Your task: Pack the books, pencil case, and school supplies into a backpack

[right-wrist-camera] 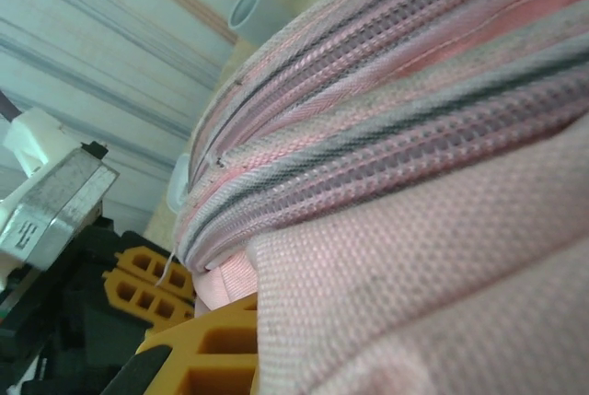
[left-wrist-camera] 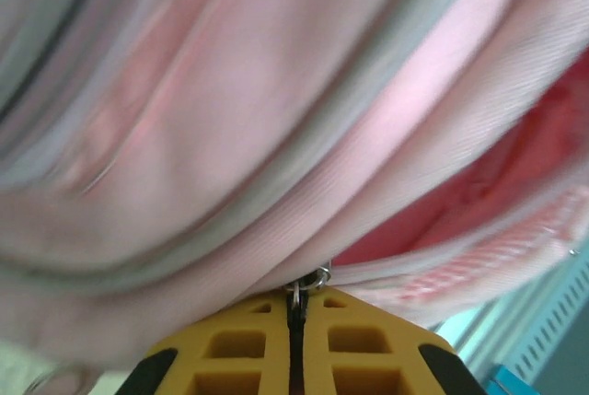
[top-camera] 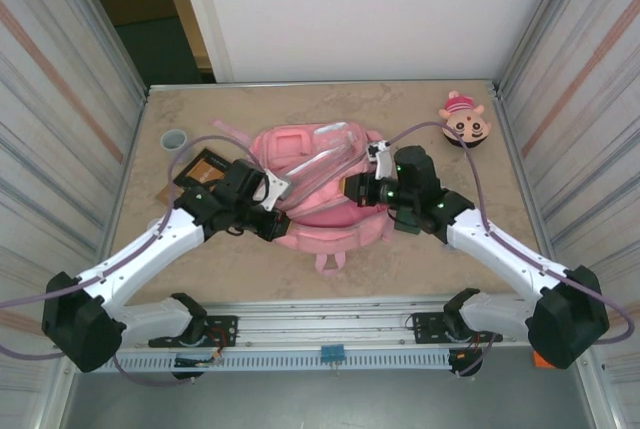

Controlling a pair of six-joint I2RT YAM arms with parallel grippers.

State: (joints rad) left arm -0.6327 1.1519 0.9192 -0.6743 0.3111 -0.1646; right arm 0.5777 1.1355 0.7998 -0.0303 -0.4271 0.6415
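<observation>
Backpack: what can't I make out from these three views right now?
Backpack contents: top view, both arms cover the opening; left wrist view, the lining is a blurred red strip.
Book: top view, its near corner lies under the left arm.
Right end effector: right wrist view, fabric covers one finger, so what it grips is unclear.
Left end effector: left wrist view, cut off by the bottom edge; shut on a zipper pull.

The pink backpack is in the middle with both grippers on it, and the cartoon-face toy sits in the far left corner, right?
No. The cartoon-face toy sits in the far right corner, as the top external view shows. The pink backpack is in the middle with the left gripper and right gripper on it.
</observation>
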